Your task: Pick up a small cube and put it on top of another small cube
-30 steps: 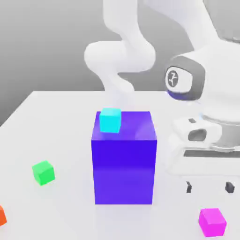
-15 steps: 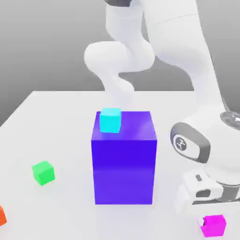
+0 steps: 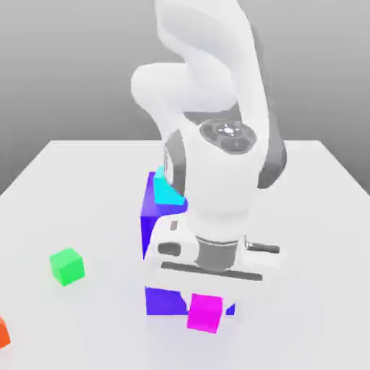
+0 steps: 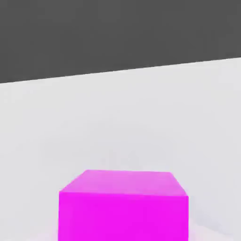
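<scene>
The end effector (image 3: 206,307) hangs below the white arm's hand in the exterior view, in front of the big blue-purple block (image 3: 162,300), and it is pinched tight on the small magenta-pink cube (image 3: 205,313). The fingers themselves are hidden behind the hand's pale body and the cube, so how they sit on the cube's faces cannot be made out. The cube juts out just under the hand's lower edge, slightly tilted, over the near part of the white tabletop (image 3: 87,318); whether it touches the surface or hangs just clear cannot be told. In the hand view the same cube (image 4: 123,207) sits close before the camera, its top face and one side face showing, with bare pale tabletop (image 4: 141,117) stretching behind it to a dark backdrop.

The arm's wrist and hand cover most of the blue-purple block: a strip of its upper corner and a strip of its base show on the exterior view's left side. On top of the block, at the corner toward the exterior view's left, rests a cyan cube (image 3: 166,191), partly hidden by the wrist. A green cube (image 3: 67,266) lies on the tabletop well apart from the block, toward the exterior view's left. An orange-red cube (image 3: 3,332) is cut off by that view's left edge.
</scene>
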### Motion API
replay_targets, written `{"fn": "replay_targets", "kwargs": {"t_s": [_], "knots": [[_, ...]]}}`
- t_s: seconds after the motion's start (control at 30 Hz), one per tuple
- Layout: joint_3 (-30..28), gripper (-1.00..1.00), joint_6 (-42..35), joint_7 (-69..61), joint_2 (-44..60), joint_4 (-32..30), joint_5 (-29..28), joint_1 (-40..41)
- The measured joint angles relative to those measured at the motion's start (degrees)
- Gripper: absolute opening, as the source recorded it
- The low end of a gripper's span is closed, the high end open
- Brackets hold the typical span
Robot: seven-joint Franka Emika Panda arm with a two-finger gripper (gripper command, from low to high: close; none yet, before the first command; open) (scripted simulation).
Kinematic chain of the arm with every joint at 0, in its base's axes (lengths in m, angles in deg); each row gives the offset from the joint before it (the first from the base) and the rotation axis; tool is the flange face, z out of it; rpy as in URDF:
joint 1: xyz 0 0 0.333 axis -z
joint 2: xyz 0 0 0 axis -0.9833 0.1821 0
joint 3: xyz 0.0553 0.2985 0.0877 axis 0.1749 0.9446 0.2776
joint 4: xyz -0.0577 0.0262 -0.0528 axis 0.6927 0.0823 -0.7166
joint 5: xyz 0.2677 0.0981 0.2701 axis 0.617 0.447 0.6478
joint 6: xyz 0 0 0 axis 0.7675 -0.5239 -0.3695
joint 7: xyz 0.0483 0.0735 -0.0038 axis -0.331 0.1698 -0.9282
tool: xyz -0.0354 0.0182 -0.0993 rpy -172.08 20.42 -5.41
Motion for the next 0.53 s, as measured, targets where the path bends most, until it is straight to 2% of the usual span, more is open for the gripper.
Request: {"fn": "replay_targets", "kwargs": {"t_s": [0.1, 0.2, 0.3, 0.43, 0.47, 0.53], "knots": [[-5.09, -1.00, 0.42, -6.40, -5.30, -5.10, 2.41, 9.77], [-12.89, -1.00, 0.48, -16.58, -12.56, -11.39, 6.06, 19.32], [-16.22, -1.00, 3.83, -21.53, -12.14, -13.89, 8.69, 20.83], [-15.76, -1.00, 11.36, -24.49, -4.57, -13.86, 12.33, 21.17], [-15.30, 1.00, 13.03, -25.19, -2.79, -13.78, 13.29, 21.39], [-15.30, 1.00, 13.03, -25.19, -2.79, -13.78, 13.29, 21.38]]}}
